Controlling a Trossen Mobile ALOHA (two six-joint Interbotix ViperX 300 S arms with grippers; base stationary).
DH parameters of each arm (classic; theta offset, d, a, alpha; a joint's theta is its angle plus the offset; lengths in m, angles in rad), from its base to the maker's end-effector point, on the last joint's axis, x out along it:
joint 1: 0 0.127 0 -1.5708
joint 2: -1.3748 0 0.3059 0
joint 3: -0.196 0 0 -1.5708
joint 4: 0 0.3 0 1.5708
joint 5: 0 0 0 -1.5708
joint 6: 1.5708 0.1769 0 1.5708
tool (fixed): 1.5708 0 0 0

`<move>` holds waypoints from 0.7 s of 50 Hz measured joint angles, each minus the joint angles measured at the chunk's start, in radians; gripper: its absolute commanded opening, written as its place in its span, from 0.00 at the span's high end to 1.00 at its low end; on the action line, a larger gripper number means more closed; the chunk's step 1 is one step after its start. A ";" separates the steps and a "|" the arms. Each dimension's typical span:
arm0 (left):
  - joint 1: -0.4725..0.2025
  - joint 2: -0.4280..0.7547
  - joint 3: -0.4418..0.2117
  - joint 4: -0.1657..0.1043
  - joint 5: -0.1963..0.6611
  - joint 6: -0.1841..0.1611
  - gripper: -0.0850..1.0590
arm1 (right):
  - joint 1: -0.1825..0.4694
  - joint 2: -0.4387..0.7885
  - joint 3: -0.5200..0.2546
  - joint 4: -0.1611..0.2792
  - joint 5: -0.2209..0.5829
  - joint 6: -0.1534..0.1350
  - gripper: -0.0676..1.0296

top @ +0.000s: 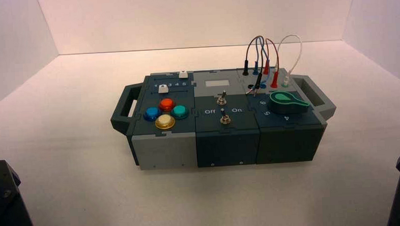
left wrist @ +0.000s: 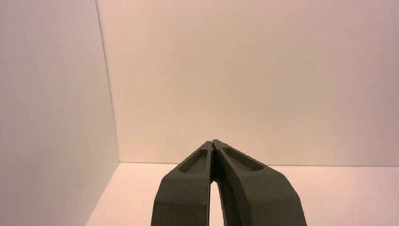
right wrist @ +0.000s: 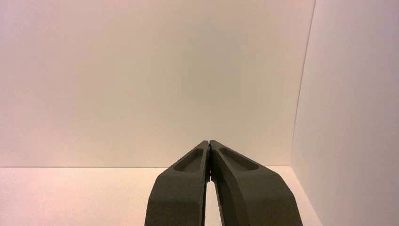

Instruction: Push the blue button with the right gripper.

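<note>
On the box's left cluster sits the glossy domed blue button (top: 151, 113), the tapered right gripper (right wrist: 209, 141) closed, empty.

Lab test booth, plain white walls (top: 199, 16), control box (top: 224, 137) on white floor

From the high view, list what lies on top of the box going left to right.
blue button → yellow button → teal button → two toggle switches → green knob
</note>
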 measured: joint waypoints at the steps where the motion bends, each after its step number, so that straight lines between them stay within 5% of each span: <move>1: 0.000 0.000 0.000 0.000 0.000 0.000 0.95 | 0.000 0.000 0.000 0.002 0.000 0.000 0.96; 24: 0.000 -0.005 0.000 0.006 0.012 0.005 0.95 | 0.006 0.000 0.000 0.002 0.006 0.002 0.96; 35: -0.034 -0.051 -0.069 0.006 0.184 0.020 0.95 | 0.118 0.043 -0.075 0.002 0.138 0.000 0.96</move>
